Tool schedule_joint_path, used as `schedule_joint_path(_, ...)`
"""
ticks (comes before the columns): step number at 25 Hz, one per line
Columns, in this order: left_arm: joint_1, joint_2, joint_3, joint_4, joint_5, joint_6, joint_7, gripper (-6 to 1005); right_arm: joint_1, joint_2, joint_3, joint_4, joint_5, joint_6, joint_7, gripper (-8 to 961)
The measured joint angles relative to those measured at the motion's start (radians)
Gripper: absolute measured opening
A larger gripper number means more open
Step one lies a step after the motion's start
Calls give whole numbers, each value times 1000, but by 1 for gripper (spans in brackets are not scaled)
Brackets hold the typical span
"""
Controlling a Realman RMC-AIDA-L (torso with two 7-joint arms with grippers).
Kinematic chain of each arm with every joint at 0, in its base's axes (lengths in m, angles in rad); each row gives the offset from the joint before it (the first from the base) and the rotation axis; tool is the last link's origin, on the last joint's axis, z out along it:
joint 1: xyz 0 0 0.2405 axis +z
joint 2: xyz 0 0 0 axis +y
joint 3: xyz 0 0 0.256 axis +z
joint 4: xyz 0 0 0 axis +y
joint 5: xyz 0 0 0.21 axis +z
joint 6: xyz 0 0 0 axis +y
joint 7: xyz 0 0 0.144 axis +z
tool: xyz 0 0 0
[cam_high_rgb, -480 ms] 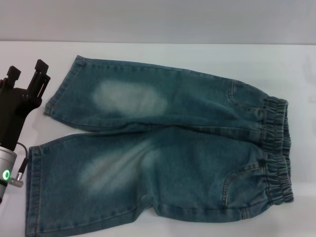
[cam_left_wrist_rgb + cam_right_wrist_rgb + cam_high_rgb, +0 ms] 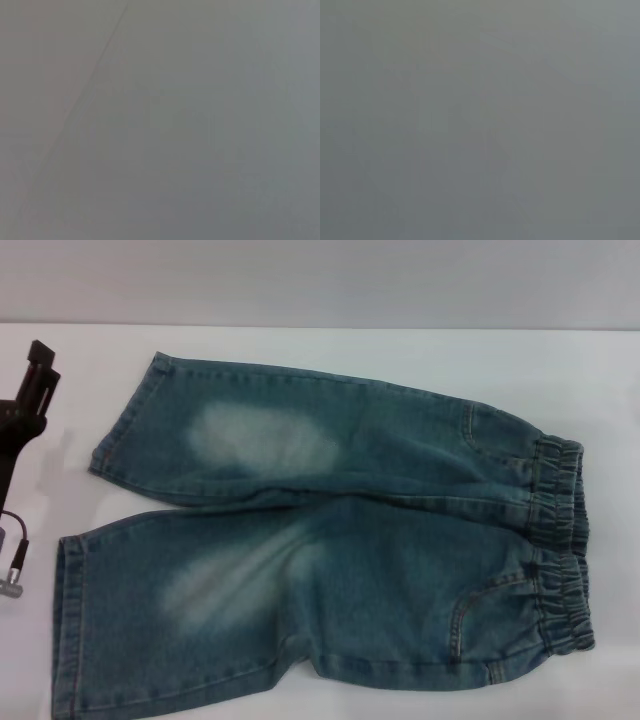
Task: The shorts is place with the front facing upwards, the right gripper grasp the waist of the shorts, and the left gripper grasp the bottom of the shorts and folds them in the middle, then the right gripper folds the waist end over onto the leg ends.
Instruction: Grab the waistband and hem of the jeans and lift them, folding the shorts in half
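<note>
The shorts [image 2: 330, 560] lie flat and face up on the white tabletop [image 2: 600, 370], not yet folded at all. Nearest the robot is one leg, its pale thigh patch [image 2: 235, 580] and curved front pocket [image 2: 490, 615] showing. Beyond it lies the other leg with its own faded patch [image 2: 262, 438]. The leg ends [image 2: 68, 625] point to the robot's left, and the ruched waist [image 2: 560, 545] sits at the robot's right.

The left pincer [image 2: 38, 365] is at the left edge of the head view, beside the farther leg's hem but clear of the cloth and holding nothing. Only part of it shows, but its prongs are apart. Its thin cable [image 2: 15, 550] hangs down near the closer hem. The right pincer is not in view. Both wrist views show only plain grey.

By my judgement nothing of the task is done: neither the waist nor the hems are gripped, so both grasps, the fold down the middle and the waist-over-legs fold all remain.
</note>
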Motion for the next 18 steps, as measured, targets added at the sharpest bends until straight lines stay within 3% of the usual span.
schedule_joint_path(12, -33, -1, -14, 23, 1, -31, -45, 826, -59, -2, -6, -18, -3, 3, 138, 606)
schedule_joint_path(18, -49, 9, -4, 28, 21, -35, -54, 826, -99, -1, -13, -11, -11, 8, 201, 606)
